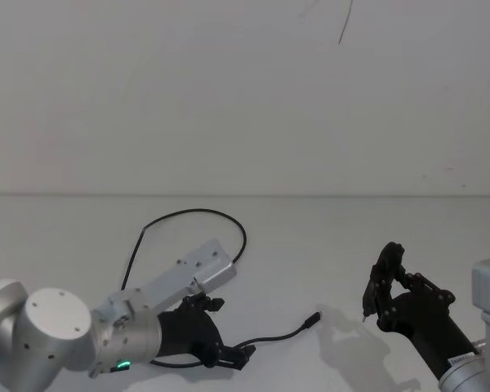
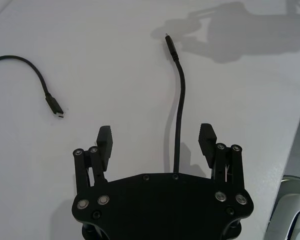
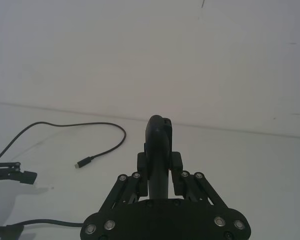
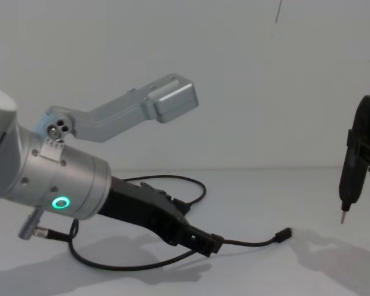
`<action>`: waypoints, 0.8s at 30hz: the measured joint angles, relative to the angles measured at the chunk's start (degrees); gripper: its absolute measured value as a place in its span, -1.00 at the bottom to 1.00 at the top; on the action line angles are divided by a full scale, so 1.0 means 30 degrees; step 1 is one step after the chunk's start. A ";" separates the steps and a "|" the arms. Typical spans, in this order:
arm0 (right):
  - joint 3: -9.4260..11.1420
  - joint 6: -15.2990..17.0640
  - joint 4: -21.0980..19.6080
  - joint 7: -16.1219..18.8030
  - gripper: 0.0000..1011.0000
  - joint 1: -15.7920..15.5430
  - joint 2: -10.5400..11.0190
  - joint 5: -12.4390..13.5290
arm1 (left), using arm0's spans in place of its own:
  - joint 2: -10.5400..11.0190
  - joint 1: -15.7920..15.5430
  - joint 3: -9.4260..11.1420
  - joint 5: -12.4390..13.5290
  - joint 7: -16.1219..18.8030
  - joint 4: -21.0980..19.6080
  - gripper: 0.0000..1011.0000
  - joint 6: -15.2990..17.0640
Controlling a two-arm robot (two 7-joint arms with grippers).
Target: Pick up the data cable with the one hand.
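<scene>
Nearest, the left gripper (image 2: 155,132) sits low over the white surface (image 1: 351,237), fingers apart, straddling the one data cable (image 2: 179,120). The cable lies loose on the surface, its two plugs (image 2: 169,41) well apart on open ground. Farther right, the right gripper (image 3: 160,161) hangs clamped on a slender dark tool (image 4: 351,176).

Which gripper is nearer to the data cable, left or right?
Left. The left gripper is low over the data cable, jaws open astride it. The right gripper, shut on a dark tool, hangs raised and apart, farther right.
</scene>
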 joint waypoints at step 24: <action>-0.0001 0.0000 0.0000 0.0000 -0.47 0.0000 0.0000 0.0000 | -0.0845 -0.1153 0.0644 0.0741 -0.0562 0.1482 0.96 0.1650</action>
